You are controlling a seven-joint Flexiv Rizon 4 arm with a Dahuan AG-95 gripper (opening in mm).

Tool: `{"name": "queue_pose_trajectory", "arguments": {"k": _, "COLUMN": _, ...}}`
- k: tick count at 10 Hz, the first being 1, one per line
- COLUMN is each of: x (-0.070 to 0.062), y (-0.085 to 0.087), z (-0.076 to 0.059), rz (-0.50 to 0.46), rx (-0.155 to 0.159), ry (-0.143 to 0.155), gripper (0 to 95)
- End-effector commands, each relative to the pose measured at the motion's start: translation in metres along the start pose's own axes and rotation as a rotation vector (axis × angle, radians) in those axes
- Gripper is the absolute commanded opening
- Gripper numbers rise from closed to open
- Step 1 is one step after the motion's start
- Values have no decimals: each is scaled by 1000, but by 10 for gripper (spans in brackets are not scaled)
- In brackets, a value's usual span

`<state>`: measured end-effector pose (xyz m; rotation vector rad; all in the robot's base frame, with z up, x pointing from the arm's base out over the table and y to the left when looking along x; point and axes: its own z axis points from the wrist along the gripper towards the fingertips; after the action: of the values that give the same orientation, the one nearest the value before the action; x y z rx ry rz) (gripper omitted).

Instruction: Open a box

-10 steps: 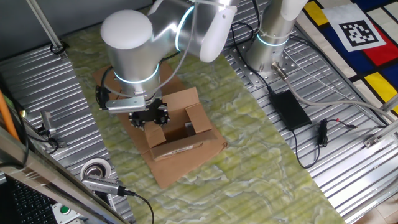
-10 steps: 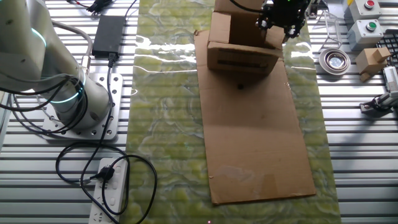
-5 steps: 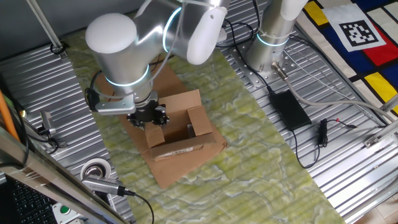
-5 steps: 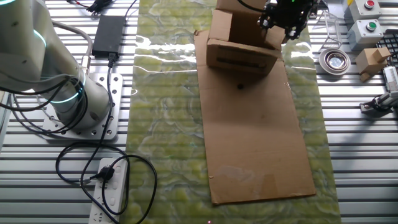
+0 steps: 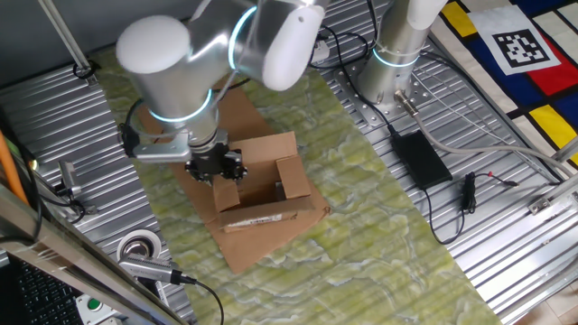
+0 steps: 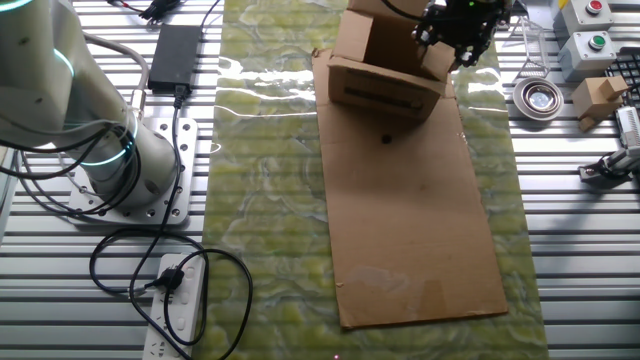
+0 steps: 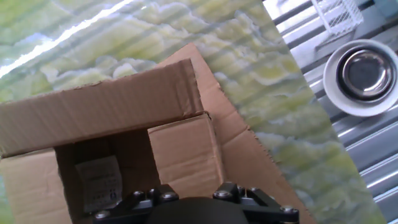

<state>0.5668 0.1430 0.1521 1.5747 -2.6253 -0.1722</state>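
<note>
At the box [image 5: 262, 185] rim, tool [image 5: 217, 169] fingertips hidden, grip state unclear.

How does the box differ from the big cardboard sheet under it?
The box stands up as a small open-topped carton with its flaps raised; the cardboard sheet lies flat and stretches well beyond it along the mat. The box carries a white label on one side; the sheet looks plain. The gripper is at one box flap, not the sheet. Both are brown cardboard.
</note>
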Motion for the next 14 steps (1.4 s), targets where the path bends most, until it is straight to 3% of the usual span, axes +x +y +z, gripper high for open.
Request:
{"name": "queue_pose_trajectory", "arguments": {"k": 1, "x": 1, "y": 1, "z": 0, "rz": 29, "rx": -34, "ry": -3, "gripper": 0}}
{"name": "queue_pose_trajectory", "arguments": {"k": 4, "x": 2, "y": 1, "z": 0, "rz": 56, "rx": -71, "ry": -23, "gripper": 0}}
{"name": "queue_pose_trajectory", "arguments": {"k": 9, "x": 2, "y": 2, "z": -1, "rz": 125, "rx": -144, "ry": -22, "gripper": 0}}
{"name": "queue_pose_trajectory", "arguments": {"k": 14, "x": 2, "y": 2, "z": -2, "rz": 155, "rx": -178, "ry": -7, "gripper": 0}}
